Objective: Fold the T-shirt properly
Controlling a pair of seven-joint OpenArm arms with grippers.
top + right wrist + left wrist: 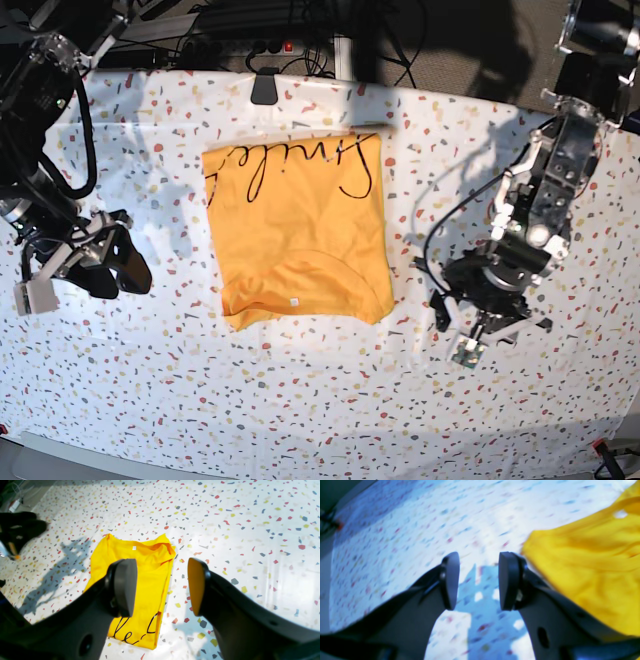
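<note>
**Folded shirt lies mid-table, both arms clear of it**

In the base view the T-shirt (pixel 300 225) lies flat near the middle of the speckled tabletop (pixel 300 400), folded into a rough rectangle slightly longer front to back than side to side. Its collar end points toward the near edge, where a small white neck tag (pixel 291 299) shows just inside the curved neckline. The far end carries black cursive script (pixel 290 165) running across the width; it reads upside down from this side and only loose loops can be made out, not a sure word.

The left gripper (pixel 478 580) hangs over bare tabletop just beside the shirt's edge, its fingers (pixel 451 580) spread apart and holding nothing. The right gripper (pixel 162 587) hovers well apart from the cloth on the other side, fingers (pixel 123 587) likewise released and empty. A black clip (pixel 265 88) sits at the far edge.
</note>
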